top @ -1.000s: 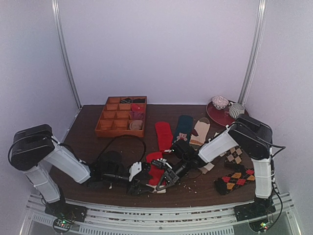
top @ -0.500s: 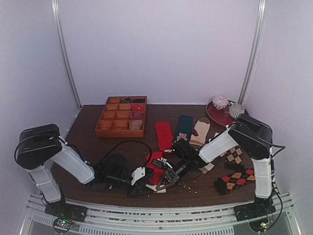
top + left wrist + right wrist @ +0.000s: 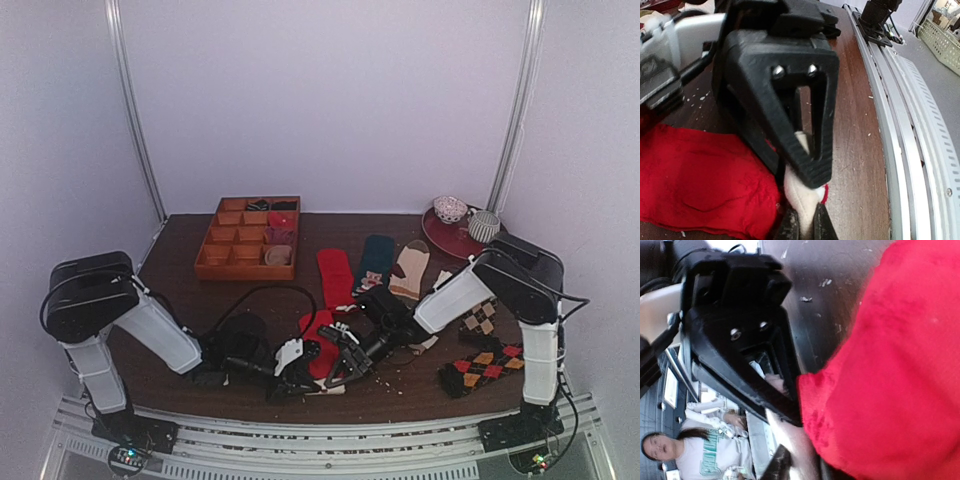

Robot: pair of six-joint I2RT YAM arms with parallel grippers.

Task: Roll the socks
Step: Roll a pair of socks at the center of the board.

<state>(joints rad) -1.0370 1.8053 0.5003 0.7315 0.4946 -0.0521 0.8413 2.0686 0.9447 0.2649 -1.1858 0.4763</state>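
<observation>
A red sock [image 3: 318, 342] with a cream end lies bunched near the table's front edge. Both grippers meet on it. My left gripper [image 3: 298, 358] is shut on the cream end [image 3: 805, 200], its fingertips pinching the fabric in the left wrist view [image 3: 806, 227]. My right gripper [image 3: 342, 364] stands just beyond, its black finger [image 3: 790, 100] over the same cream end. In the right wrist view its jaws [image 3: 801, 467] stand apart, with cream cloth loose between them and the red sock body [image 3: 900, 365] beside them. Behind lie a second red sock [image 3: 335, 272], a dark teal sock [image 3: 375, 258] and a beige sock [image 3: 408, 268].
Argyle socks [image 3: 480, 368] lie at the right by the right arm. A wooden compartment tray [image 3: 248, 262] stands at the back left. A red plate [image 3: 446, 238] with a bowl and a cup sits at the back right. The metal rail [image 3: 910, 125] runs along the front edge.
My left gripper has slid right to the sock's cream end and closed on it. My right gripper's jaws, shut before, have parted.
</observation>
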